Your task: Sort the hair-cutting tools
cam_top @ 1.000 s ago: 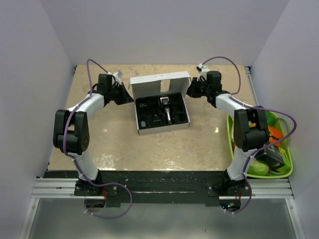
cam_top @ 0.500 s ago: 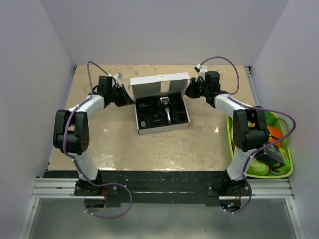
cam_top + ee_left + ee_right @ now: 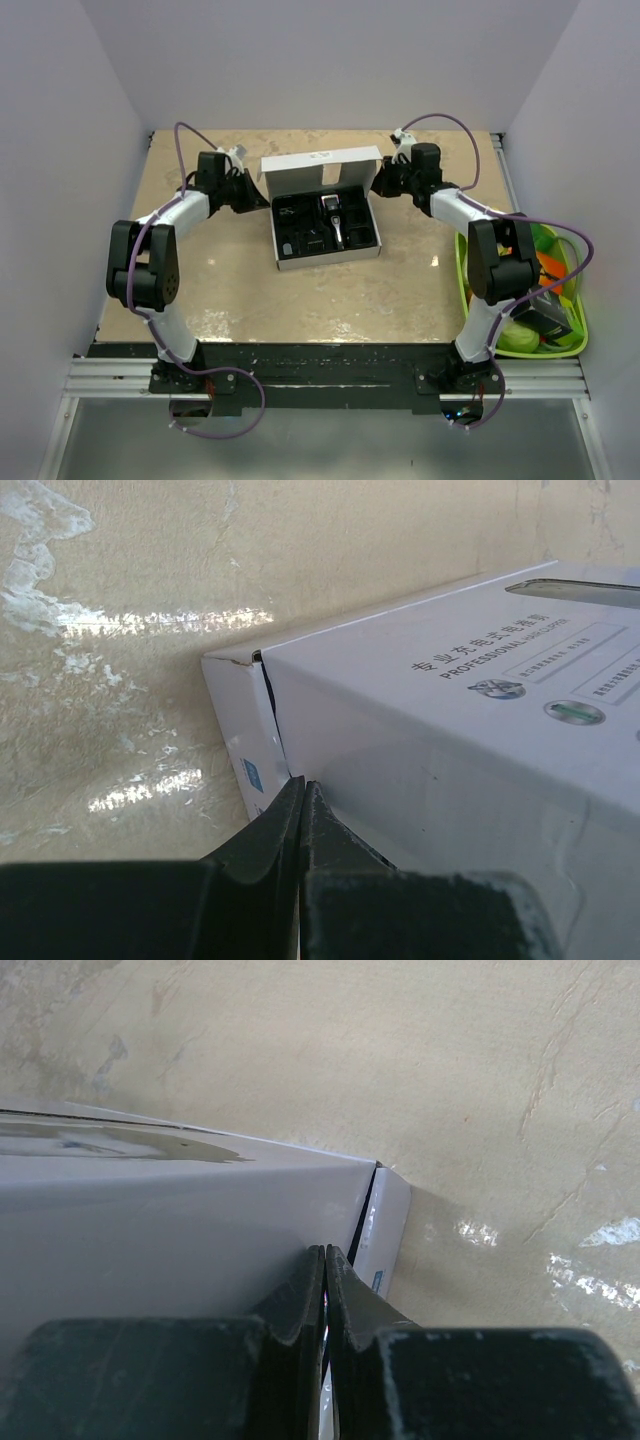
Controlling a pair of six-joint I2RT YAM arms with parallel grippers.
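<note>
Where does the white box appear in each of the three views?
Top external: the white box lies open at the far centre of the picture.
Left wrist: it fills the right half.
Right wrist: it fills the left half.
Shared landmark: the beige tabletop beside the box.

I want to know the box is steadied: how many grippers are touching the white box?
2. The left gripper is shut against the left side of the white box; the right gripper is shut against its right side.
</note>
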